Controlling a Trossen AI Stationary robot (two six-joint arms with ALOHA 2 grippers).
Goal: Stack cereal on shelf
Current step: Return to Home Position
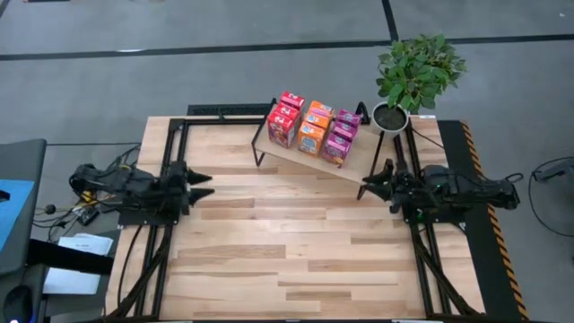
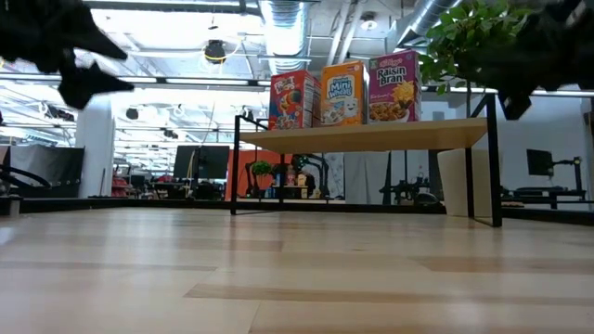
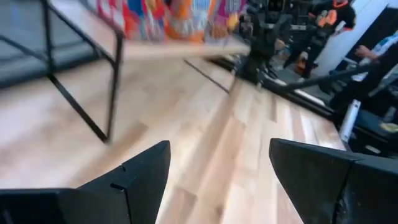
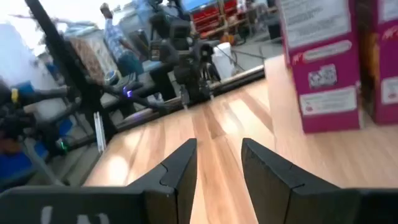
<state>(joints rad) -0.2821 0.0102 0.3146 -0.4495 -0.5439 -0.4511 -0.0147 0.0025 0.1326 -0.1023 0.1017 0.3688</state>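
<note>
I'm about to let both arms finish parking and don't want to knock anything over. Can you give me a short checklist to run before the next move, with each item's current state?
1. Left gripper open and empty: ok.
2. Right gripper open and empty: ok.
3. Cereal boxes upright on the shelf in red, orange and purple rows: ok.
4. No box lying on the tabletop: ok.
5. Right gripper apart from the shelf's near corner: close in the high view, cannot tell.
6. Potted plant standing apart from the right arm: ok.
</note>
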